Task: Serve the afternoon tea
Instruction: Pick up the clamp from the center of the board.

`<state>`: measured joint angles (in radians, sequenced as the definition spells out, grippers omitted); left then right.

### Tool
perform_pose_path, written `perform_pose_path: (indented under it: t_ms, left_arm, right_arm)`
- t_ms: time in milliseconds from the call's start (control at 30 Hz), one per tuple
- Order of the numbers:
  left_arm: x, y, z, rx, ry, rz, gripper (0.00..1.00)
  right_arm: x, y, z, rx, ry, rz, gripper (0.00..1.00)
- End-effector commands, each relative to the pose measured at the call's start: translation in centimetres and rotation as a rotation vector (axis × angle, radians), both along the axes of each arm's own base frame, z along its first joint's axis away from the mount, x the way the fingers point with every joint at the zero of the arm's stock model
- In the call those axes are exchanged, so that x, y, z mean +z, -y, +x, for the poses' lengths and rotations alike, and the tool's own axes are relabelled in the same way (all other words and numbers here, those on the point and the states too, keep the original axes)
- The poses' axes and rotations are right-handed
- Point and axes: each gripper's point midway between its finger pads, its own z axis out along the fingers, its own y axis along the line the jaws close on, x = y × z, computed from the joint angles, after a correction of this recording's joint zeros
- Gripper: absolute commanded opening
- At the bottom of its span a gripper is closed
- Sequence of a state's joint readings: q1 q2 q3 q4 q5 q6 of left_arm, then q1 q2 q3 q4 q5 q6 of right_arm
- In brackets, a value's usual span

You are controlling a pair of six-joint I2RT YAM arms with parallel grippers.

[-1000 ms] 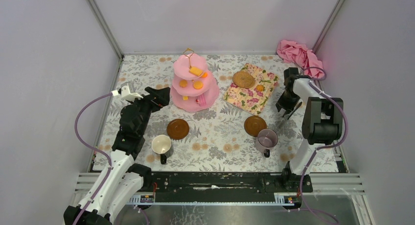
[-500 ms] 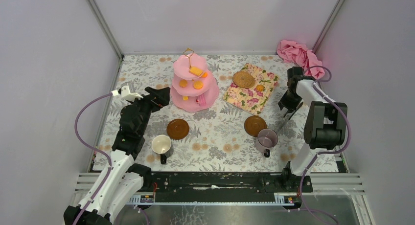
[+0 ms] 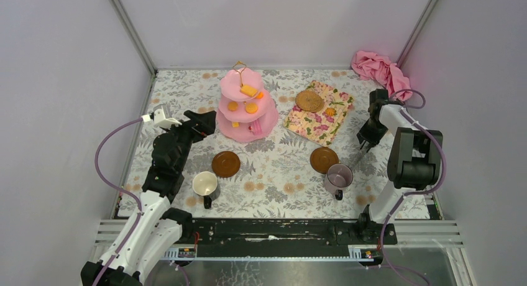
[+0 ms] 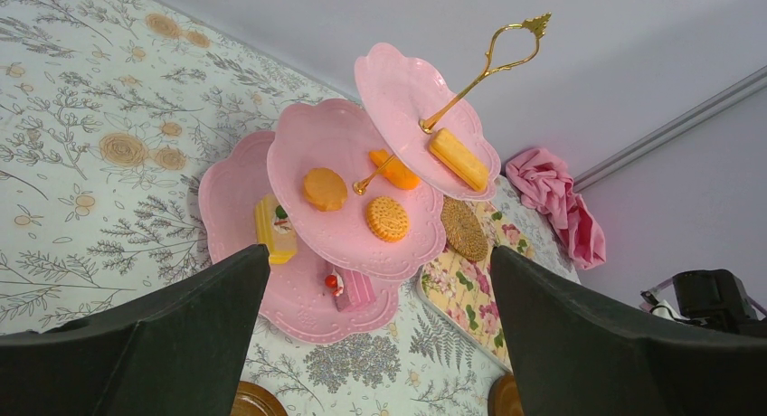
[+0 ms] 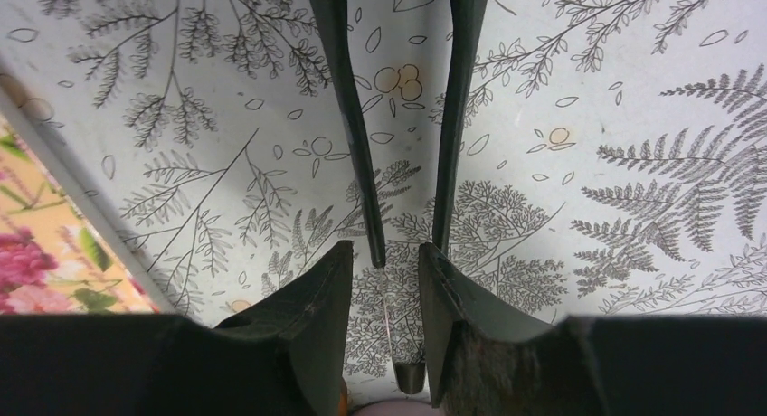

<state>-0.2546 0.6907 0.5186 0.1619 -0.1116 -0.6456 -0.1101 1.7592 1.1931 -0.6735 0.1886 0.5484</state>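
The pink three-tier cake stand (image 3: 247, 112) stands at the back centre and carries orange and yellow biscuits (image 3: 251, 107); it fills the left wrist view (image 4: 271, 280). My left gripper (image 3: 202, 120) is open and empty, just left of the stand. Two brown saucers (image 3: 225, 164) (image 3: 324, 160) lie in the middle. The white mug (image 3: 205, 184) stands at the near left. The purple mug (image 3: 339, 176) stands at the near right, touching the right saucer. My right gripper (image 3: 366, 135) is part open at the slim black tongs (image 5: 348, 118), low over the table, right of the floral tray.
A floral tray (image 3: 320, 127) at the back right holds a woven coaster (image 3: 309, 101) and one orange biscuit (image 3: 330, 112). A pink cloth (image 3: 379, 68) lies in the far right corner. Grey walls close the table at the back and on both sides.
My right gripper has moved right, away from the floral tray, with nothing in it. The left arm has not moved.
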Motion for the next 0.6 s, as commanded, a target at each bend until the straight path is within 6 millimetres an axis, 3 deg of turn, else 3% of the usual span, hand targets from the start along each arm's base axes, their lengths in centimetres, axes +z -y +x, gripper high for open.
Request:
perform_pose_path:
  t_ms: [0,267,433,567]
  left_arm:
    - [0.5,0.2,0.0,-0.011,0.016,-0.003,1.00]
    - [0.3,0.3,0.0,-0.011,0.010,0.000,1.00]
    - [0.3,0.1,0.0,-0.005,0.012,0.003,1.00]
    - [0.4,-0.1,-0.1,0.004,0.013,0.004,1.00]
  right_arm:
    - [-1.1,0.2,0.4,-0.021,0.001,0.022,0.40]
    - [-3.1,-0.4,1.2,-0.021,-0.011,0.079,0.31]
    - [-4.0,-0.8,0.9,-0.032,-0.006,0.107,0.12]
    - [-3.3,-1.0,0.7,-0.030,0.027,0.113,0.02]
